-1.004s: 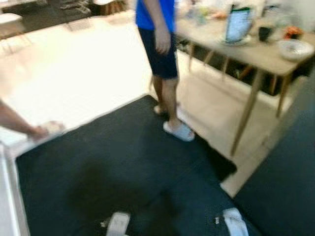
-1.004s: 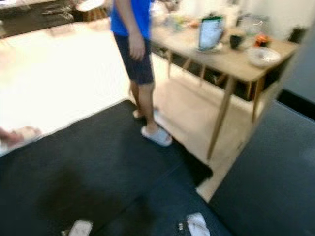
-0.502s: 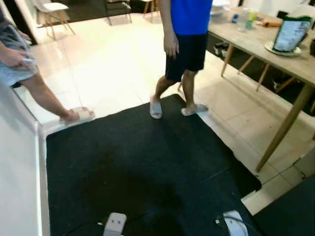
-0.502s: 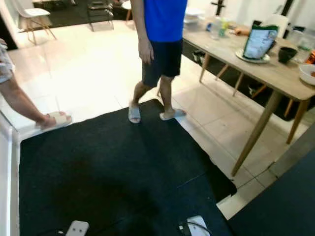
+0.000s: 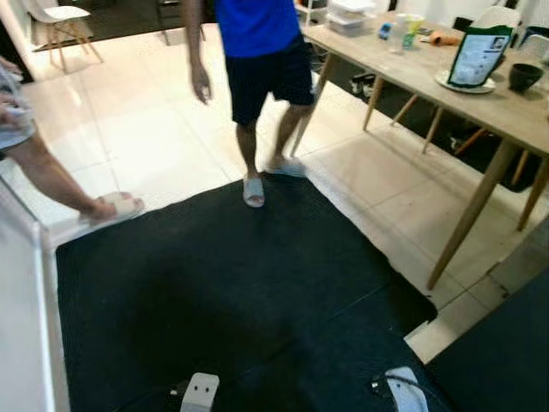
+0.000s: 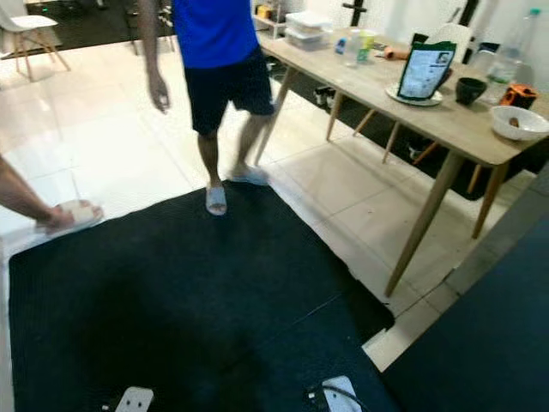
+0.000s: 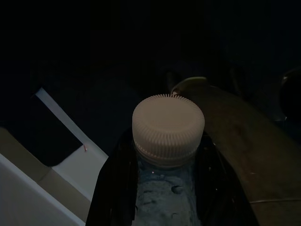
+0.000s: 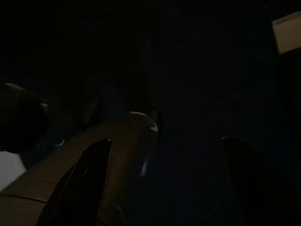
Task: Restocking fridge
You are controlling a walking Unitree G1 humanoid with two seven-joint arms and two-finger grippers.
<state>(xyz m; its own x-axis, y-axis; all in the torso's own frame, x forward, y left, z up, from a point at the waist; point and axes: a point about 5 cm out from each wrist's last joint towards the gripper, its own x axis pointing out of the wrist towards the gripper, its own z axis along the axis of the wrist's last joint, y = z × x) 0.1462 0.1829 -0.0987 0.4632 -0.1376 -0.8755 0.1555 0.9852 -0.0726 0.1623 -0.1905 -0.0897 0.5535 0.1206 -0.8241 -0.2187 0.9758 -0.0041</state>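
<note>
Left gripper (image 7: pixel 164 188) hangs low, fingers clamped on a capped water bottle (image 7: pixel 168 141). A black mat (image 5: pixel 232 283) lies ahead, a person (image 5: pixel 253 69) stands at its far edge, a wooden table (image 6: pixel 403 94) to the right. Right gripper (image 8: pixel 164 183) hangs empty, fingers spread.

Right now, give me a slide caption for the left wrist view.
Left pincer gripping a white-capped bottle in deep shade.

Two people: one in a blue shirt (image 5: pixel 255 21), one at the edge, a bare leg (image 5: pixel 51 176) showing. One wooden table (image 6: pixel 403 107) carrying one green pouch (image 6: pixel 425 71), one dark cup (image 6: pixel 470 89), one white bowl (image 6: pixel 520 122). One black mat (image 5: pixel 223 283). White chairs. One capped bottle (image 7: pixel 168 141) between the left pincer's (image 7: pixel 164 183) fingers
</note>
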